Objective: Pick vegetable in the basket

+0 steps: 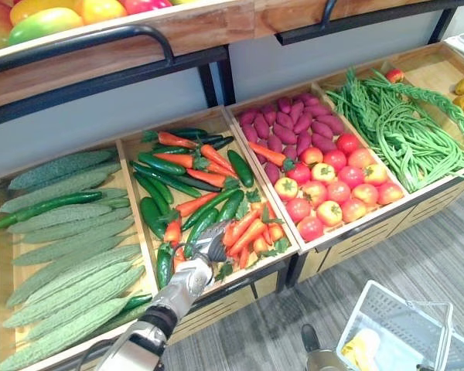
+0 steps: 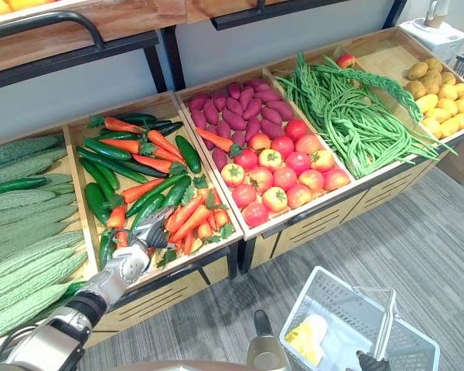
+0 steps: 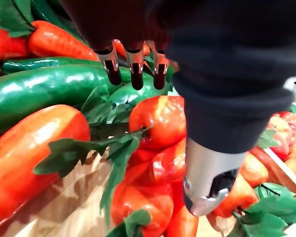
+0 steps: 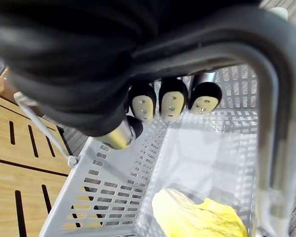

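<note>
- Orange carrots (image 1: 246, 232) and dark green cucumbers (image 1: 151, 216) lie mixed in one wooden bin (image 1: 135, 151) on the display shelf.
- Left hand (image 1: 205, 247): reaches into the front of this bin, above the carrots nearest the front edge.
- Left hand state: the fingers (image 3: 112, 64) are extended and relaxed, with the thumb (image 3: 207, 182) set apart from them. Nothing is held. The fingertips sit just over a cucumber and carrot leaves, and carrots lie between fingers and thumb. Contact with any of them cannot be confirmed.
- Right hand (image 4: 143, 101): the fingers are curled round the grey handle (image 4: 274, 138) of the basket (image 1: 394, 309) and grip it.
- Basket position: low on the robot's right, in front of the shelf and well apart from the carrot bin.
- Basket contents: one yellow item (image 4: 197, 217) rests on the bottom. Its type cannot be determined.
- Neighbouring bins: ridged green gourds (image 1: 62, 255) on the robot's left; tomatoes (image 1: 332, 189) on its right; green beans (image 1: 402, 131) further right.
</note>
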Motion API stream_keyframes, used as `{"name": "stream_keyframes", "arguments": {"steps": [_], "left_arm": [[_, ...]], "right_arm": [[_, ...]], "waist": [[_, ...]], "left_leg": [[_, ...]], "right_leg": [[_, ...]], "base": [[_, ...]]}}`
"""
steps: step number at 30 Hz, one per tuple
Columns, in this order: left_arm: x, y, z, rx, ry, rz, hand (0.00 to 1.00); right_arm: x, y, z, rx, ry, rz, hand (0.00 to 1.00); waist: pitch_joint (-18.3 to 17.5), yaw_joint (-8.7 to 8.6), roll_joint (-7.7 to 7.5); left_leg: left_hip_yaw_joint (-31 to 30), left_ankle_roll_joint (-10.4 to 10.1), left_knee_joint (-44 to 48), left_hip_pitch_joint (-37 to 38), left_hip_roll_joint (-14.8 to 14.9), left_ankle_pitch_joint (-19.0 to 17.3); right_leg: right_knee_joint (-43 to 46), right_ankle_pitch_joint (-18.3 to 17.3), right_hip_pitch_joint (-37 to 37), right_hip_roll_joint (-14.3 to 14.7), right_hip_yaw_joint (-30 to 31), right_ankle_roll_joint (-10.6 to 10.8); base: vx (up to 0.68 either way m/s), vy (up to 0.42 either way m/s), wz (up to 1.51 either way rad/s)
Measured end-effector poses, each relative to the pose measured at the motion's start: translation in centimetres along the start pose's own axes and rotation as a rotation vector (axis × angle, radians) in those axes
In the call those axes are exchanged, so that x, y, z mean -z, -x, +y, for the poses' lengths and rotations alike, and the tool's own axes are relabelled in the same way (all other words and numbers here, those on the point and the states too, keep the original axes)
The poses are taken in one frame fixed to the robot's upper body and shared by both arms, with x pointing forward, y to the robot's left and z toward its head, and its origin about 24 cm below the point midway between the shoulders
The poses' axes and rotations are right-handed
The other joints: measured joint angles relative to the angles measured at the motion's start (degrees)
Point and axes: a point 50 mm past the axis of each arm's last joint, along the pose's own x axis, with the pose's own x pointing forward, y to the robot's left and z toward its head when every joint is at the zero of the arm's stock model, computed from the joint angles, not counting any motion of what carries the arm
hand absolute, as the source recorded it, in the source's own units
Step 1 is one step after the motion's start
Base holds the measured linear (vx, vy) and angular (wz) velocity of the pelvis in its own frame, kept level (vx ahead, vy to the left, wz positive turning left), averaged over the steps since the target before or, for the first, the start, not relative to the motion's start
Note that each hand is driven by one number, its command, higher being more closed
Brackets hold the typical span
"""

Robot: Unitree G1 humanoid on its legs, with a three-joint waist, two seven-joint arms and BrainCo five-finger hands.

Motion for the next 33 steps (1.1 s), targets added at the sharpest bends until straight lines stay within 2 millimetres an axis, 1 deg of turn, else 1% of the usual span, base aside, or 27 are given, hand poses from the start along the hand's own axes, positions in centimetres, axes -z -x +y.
{"name": "stream_keyframes", "arguments": {"steps": [8, 11, 15, 16, 19, 23, 24, 29, 32, 33], "left_arm": [[-0.8, -1.1, 0.5, -0.017, 0.002, 0.004, 0.0], [-1.2, -1.4, 0.5, -0.02, 0.008, 0.0, 0.0], [-0.9, -1.8, 0.5, -0.012, -0.007, 0.033, 0.0], [-0.9, -1.9, 0.6, -0.012, -0.033, 0.032, 0.0], [-0.6, -1.9, 0.8, -0.023, -0.071, 0.042, 0.0], [-0.4, -2.2, 1.2, -0.051, -0.057, 0.069, 0.0], [-0.4, -2.3, 1.3, -0.054, -0.058, 0.074, 1.0], [-0.5, -2.7, 2.1, -0.081, -0.082, 0.076, 1.0], [-0.1, -2.9, 2.3, -0.074, -0.087, 0.104, 1.0], [0.3, -2.9, 2.4, -0.076, -0.08, 0.134, 1.0]], "right_arm": [[0.3, -0.1, 0.1, 0.011, -0.016, 0.028, 1.0], [0.3, -0.1, 0.0, 0.02, -0.036, 0.038, 1.0], [0.2, -0.2, 0.0, 0.022, -0.045, 0.038, 1.0], [0.1, -0.2, 0.1, 0.021, -0.046, 0.036, 1.0], [-0.5, -0.3, 0.4, 0.014, -0.053, 0.024, 1.0], [-0.7, -0.4, 0.6, 0.011, -0.056, 0.019, 1.0], [-0.8, -0.4, 0.7, 0.01, -0.057, 0.017, 1.0], [-1.2, -0.5, 0.9, 0.008, -0.062, 0.007, 1.0], [-1.5, -0.6, 0.9, 0.009, -0.062, 0.0, 1.0], [-1.7, -0.6, 0.8, 0.011, -0.061, -0.005, 1.0]], "waist": [[0.1, -0.3, 0.03], [0.3, -0.38, 0.28], [0.8, -0.56, 0.46], [1.0, -0.63, 0.42], [1.5, -1.33, 0.18], [1.6, -1.34, 0.23], [1.8, -1.44, 0.17], [2.3, -1.65, 0.51], [2.4, -1.66, 0.51], [2.4, -1.72, 0.51]], "left_leg": [[0.5, 0.0, -0.3, -0.3, -0.1, 0.0], [0.5, 0.0, -0.3, -0.4, -0.1, 0.0], [0.5, 0.0, -0.2, -0.5, -0.1, 0.0], [0.5, 0.0, -0.2, -0.5, -0.1, 0.0], [0.6, 0.0, -0.1, -0.8, -0.1, 0.0], [1.0, -0.1, 0.1, -1.1, 0.0, 0.0], [1.1, -0.1, 0.1, -1.1, 0.1, 0.0], [1.4, -0.1, 0.2, -1.1, 0.2, -0.1], [2.1, -0.3, 0.2, -1.1, 0.3, -0.2], [2.2, -0.3, 0.2, -1.5, 0.3, -0.2]], "right_leg": [[0.0, 0.0, -0.7, 0.1, 0.3, 0.1], [0.0, 0.0, -0.8, 0.1, 0.3, 0.1], [-0.1, 0.1, -0.9, 0.1, 0.3, 0.1], [-0.1, 0.1, -0.9, 0.1, 0.3, 0.1], [-0.2, 0.1, -1.1, 0.1, 0.4, 0.2], [-0.1, 0.2, -1.7, 0.3, 0.8, 0.3], [-0.1, 0.2, -1.7, 0.4, 0.9, 0.3], [-0.2, 0.2, -1.9, 0.8, 1.2, 0.3], [-0.3, 0.2, -2.2, 0.9, 1.6, 0.3], [-0.3, 0.2, -2.6, 1.0, 1.8, 0.3]], "base": [[-0.02, -0.041, -0.03], [-0.02, -0.041, 0.0], [-0.01, -0.016, 0.0], [0.0, 0.0, 0.0], [0.0, 0.0, 0.0], [-0.02, -0.041, -0.07], [-0.03, -0.06, -0.06], [-0.03, -0.048, -0.04], [-0.03, -0.042, -0.09], [-0.01, -0.028, -0.06]]}}
